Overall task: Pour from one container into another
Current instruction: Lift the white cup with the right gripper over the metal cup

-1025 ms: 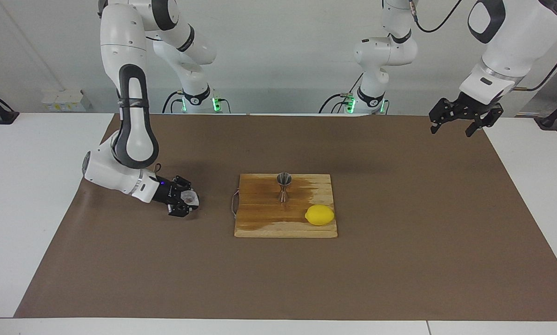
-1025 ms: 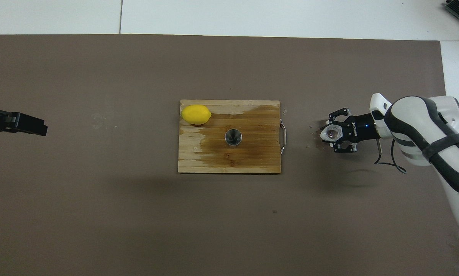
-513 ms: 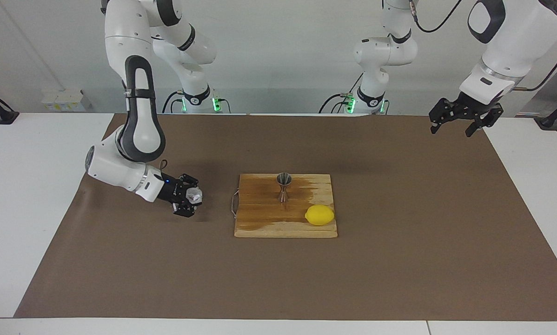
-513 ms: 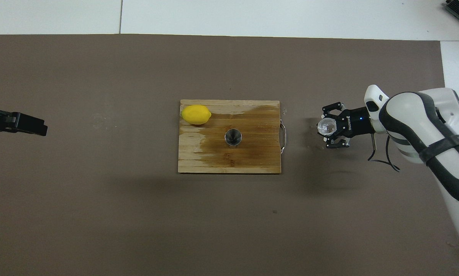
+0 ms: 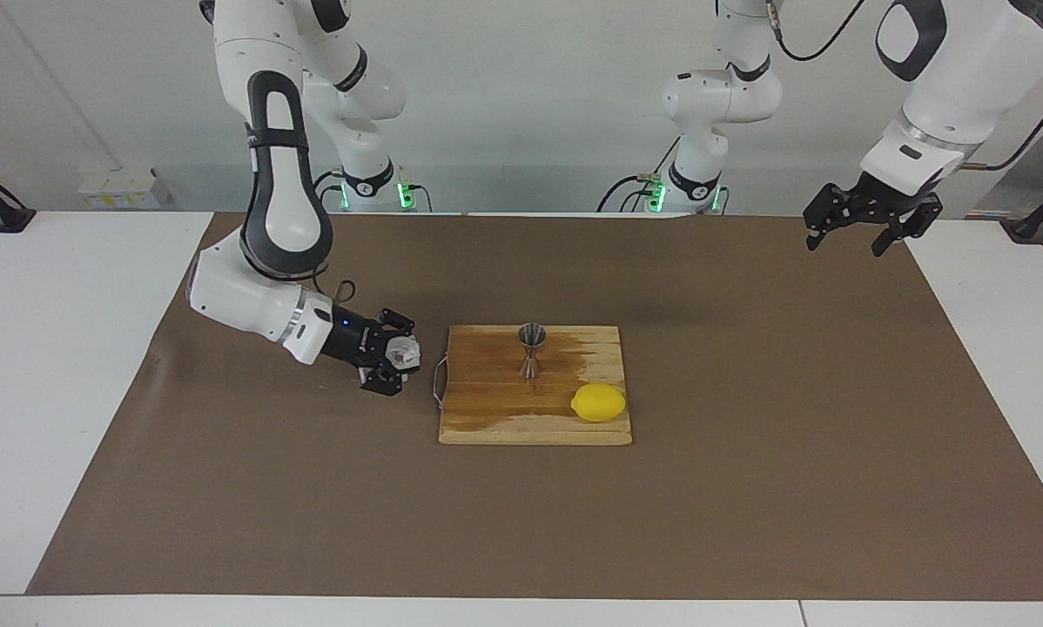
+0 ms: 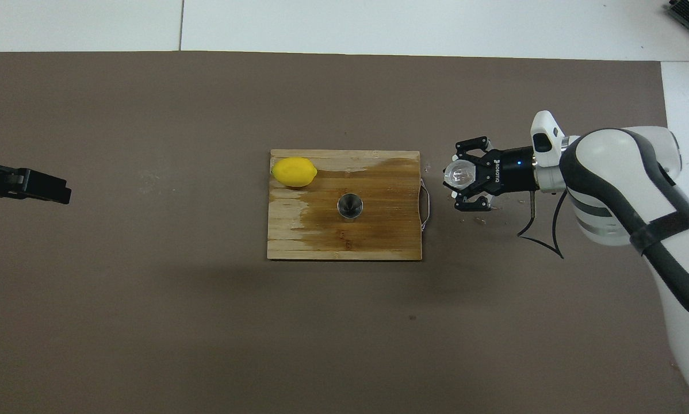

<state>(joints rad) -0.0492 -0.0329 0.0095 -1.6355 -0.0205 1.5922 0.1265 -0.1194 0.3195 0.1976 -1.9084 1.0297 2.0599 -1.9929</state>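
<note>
Change since a second ago: right gripper (image 5: 397, 360) has carried the glass cup (image 5: 404, 352) from a spot well apart from the cutting board (image 5: 487, 418) to just beside the board's wire handle (image 5: 437, 380); the left arm has not moved.
Landmark: wooden cutting board, mid-table on the brown mat (image 5: 748, 488), part of its top darkened as if wet.
Glass cup: clear, faceted, gripped between the right gripper's fingers, raised over the mat just off the board's handle end, toward the right arm's end of the table; whether anything is in it cannot be told.
Jigger (image 5: 532, 350): silvery, hourglass-shaped, upright on the board, at about the middle of it.
Lemon (image 5: 598, 402): on the board, at the corner farther from the robots and toward the left arm's end.
Right gripper: closed around the cup, reaching low and sideways toward the board.
Left gripper (image 5: 870, 228): waiting, raised over the mat's side, well apart from the board at the left arm's end; fingers spread wide, nothing in them.
Step in hand: by my reading, transport of the cup toward the jigger; no pouring yet.
Next move calls for: bringing the cup over the jigger's open top, lip close above the narrow rim, then a slow tilt; the small mouth leaves little room for error, and a knock would likely tip the jigger.
</note>
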